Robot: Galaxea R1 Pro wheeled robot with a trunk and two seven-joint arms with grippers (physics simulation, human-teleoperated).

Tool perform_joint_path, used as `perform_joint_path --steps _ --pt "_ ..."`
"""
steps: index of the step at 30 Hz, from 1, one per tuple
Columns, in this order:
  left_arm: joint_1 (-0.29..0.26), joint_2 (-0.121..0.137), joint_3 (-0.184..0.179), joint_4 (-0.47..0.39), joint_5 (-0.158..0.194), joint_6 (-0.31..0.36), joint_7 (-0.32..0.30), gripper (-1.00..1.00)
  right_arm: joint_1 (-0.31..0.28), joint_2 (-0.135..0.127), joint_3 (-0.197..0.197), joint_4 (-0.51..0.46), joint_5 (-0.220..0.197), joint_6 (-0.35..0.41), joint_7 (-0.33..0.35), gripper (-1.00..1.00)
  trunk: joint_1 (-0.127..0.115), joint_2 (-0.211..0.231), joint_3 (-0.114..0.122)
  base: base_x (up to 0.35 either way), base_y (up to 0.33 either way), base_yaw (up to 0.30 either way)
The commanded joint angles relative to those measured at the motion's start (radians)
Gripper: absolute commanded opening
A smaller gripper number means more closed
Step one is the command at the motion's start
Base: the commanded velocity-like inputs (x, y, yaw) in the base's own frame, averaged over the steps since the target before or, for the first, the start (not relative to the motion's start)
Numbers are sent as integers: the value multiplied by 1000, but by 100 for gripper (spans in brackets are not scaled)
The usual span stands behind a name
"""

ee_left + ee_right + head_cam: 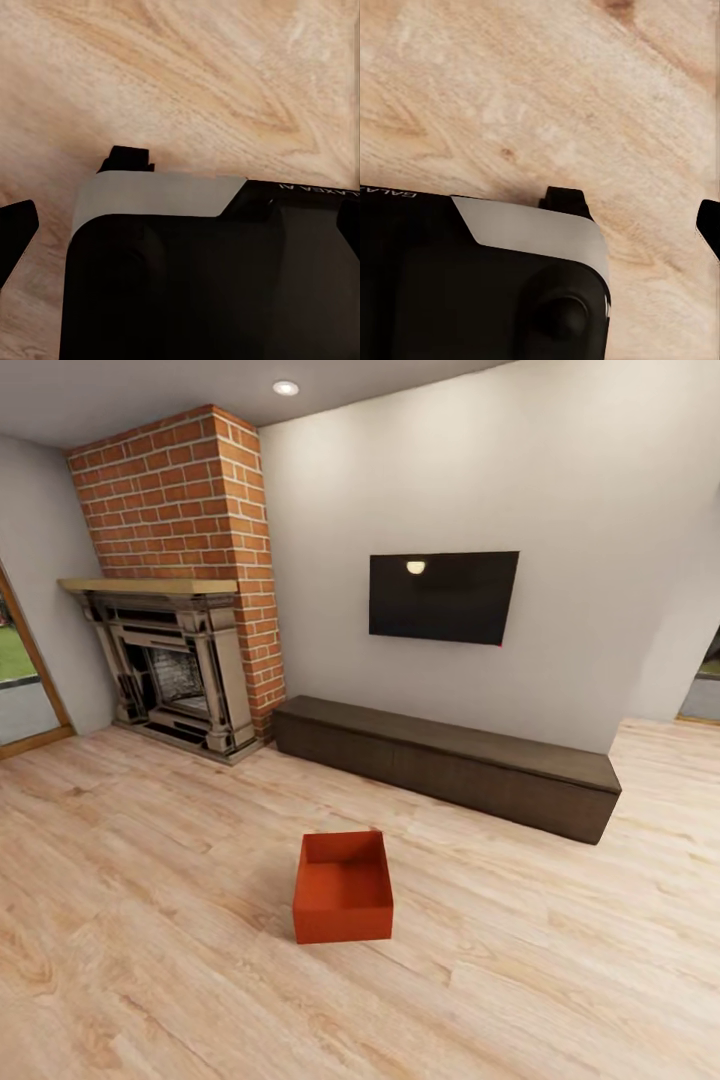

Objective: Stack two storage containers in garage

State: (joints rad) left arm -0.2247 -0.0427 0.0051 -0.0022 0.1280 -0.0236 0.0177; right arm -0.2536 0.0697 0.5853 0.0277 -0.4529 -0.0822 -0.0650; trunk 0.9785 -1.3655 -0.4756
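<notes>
One storage container, an orange-red open-top bin, stands empty on the light wood plank floor of the living room, just ahead of me in the head view. In the left wrist view, my left gripper hangs over my dark base, and one of its fingers sits far out at the frame's edge, so the jaws stand apart. In the right wrist view, my right gripper shows the same, with one finger at the frame's edge. Nothing is held. Both grippers are well away from the container.
A brick fireplace stands at the back left. A long low dark cabinet runs along the far wall under a wall TV. A glazed door is at far left and an opening at far right.
</notes>
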Motion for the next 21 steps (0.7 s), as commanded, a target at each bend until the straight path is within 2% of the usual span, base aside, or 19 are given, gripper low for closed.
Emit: perform_joint_path --steps 1,14,21 --pt "-1 0 0 1 8 -2 2 100 -1 1 8 3 -9 -5 -1 100 1 0 -1 323 0 0" --pt "-1 0 0 1 9 -2 2 100 -1 1 8 3 -9 0 -1 100 1 0 -1 323 0 2" --pt "-1 0 0 1 9 -2 2 100 -1 1 9 3 -7 -4 -1 100 1 0 -1 323 0 192"
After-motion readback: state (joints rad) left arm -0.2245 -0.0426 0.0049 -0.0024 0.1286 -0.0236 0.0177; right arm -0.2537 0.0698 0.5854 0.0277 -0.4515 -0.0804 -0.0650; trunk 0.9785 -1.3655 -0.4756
